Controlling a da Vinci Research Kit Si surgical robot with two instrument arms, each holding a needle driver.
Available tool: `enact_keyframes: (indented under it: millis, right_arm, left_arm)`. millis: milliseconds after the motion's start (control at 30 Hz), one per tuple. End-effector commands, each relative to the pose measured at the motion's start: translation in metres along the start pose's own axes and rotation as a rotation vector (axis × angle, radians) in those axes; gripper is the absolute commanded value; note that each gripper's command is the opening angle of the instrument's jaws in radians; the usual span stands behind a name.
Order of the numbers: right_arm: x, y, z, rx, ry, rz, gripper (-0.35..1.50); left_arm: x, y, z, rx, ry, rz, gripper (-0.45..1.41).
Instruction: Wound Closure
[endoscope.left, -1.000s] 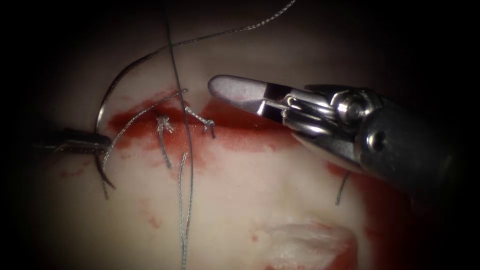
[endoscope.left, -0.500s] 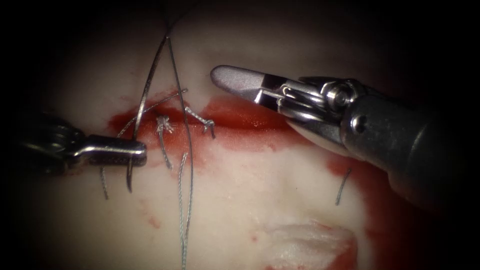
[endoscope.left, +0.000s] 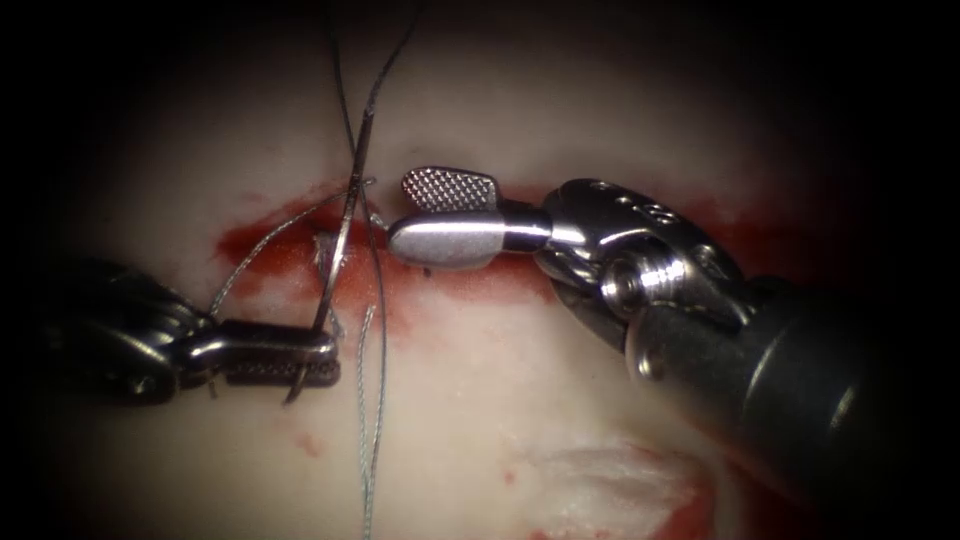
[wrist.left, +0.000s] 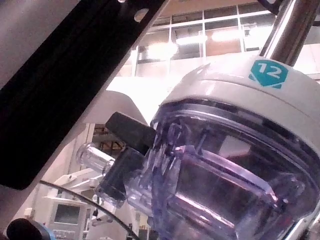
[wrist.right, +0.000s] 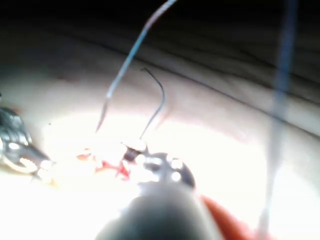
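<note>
The tissue (endoscope.left: 500, 400) bears a cut (endoscope.left: 270, 245) that runs across the view, wet with red fluid. My left tool (endoscope.left: 300, 360) comes in from the left, below the cut's left end, jaws shut on the curved needle (endoscope.left: 340, 240) a short way from its point. The needle stands steeply across the cut, free of the tissue. Its thread (endoscope.left: 390, 60) rises from its top end. My right tool (endoscope.left: 397, 212) lies over the cut just right of the needle. Its jaws are open with nothing between them, and one ridged inner face (endoscope.left: 450, 188) shows.
A knotted stitch (endoscope.left: 322, 250) sits in the cut behind the needle. Two long thread tails (endoscope.left: 365, 420) trail toward the front edge. A pale raised patch (endoscope.left: 610, 480) lies at the front right. Red fluid (endoscope.left: 730, 225) stains the tissue behind the right tool's wrist.
The left tool has carried the needle rightward, and it now stands steeper. The right tool has swung down and left to the cut, and its jaws have opened.
</note>
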Motion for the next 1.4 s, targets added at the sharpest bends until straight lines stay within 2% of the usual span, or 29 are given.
enact_keyframes:
  millis: [33, 667, 700, 833, 967, 1033, 1067, 1100, 1167, 1200, 1233, 1267, 1400]
  right_arm:
    - [0.0008, 0.0004, 0.0011, -0.001, 0.007, -0.009, 0.88]
    - [0.0009, 0.0001, 0.0030, -0.031, 0.031, -0.006, 0.64]
    - [0.0009, 0.0002, 0.0031, -0.031, 0.031, -0.006, 0.52]
    - [0.0010, 0.0003, 0.0034, -0.033, 0.036, -0.006, -0.35]
    - [0.0014, 0.0002, 0.0035, -0.036, 0.043, -0.001, -0.35]
    - [0.0020, 0.0000, 0.0035, -0.036, 0.044, 0.006, -0.35]
    - [0.0023, 0.0000, 0.0035, -0.036, 0.044, 0.010, -0.35]
    - [0.0027, -0.0001, 0.0033, -0.034, 0.043, 0.002, -0.35]
    - [0.0031, 0.0001, 0.0028, -0.030, 0.039, -0.041, -0.35]
    - [0.0037, 0.0005, 0.0017, -0.020, 0.030, -0.121, -0.35]
    - [0.0037, 0.0005, 0.0017, -0.020, 0.030, -0.121, -0.35]
    - [0.0040, 0.0008, 0.0011, -0.017, 0.028, -0.156, -0.35]
    - [0.0061, 0.0025, -0.0022, -0.015, 0.029, -0.265, -0.35]
  left_arm:
    - [-0.0002, -0.0010, 0.0008, 0.002, 0.002, 0.007, -0.45]
    - [0.0003, -0.0004, 0.0024, -0.008, 0.013, 0.007, -0.45]
    - [0.0003, -0.0004, 0.0024, -0.008, 0.014, 0.007, -0.45]
    - [0.0004, -0.0004, 0.0024, -0.005, 0.015, 0.007, -0.45]
    - [0.0006, -0.0008, 0.0025, 0.011, 0.030, 0.001, -0.45]
    - [0.0007, -0.0011, 0.0026, 0.012, 0.032, -0.004, 0.32]
    - [0.0008, -0.0013, 0.0027, 0.019, 0.030, 0.006, 0.61]
    - [0.0008, -0.0014, 0.0027, 0.028, 0.020, 0.058, 0.74]
    - [0.0007, -0.0015, 0.0027, 0.048, -0.007, 0.201, 0.96]
    - [0.0005, -0.0017, 0.0025, 0.062, -0.034, 0.344, 1.13]
    - [0.0005, -0.0017, 0.0025, 0.062, -0.034, 0.344, 1.13]
    - [0.0003, -0.0018, 0.0024, 0.069, -0.052, 0.391, 1.23]
    - [-0.0003, -0.0032, 0.0017, 0.104, -0.129, 0.468, 1.27]
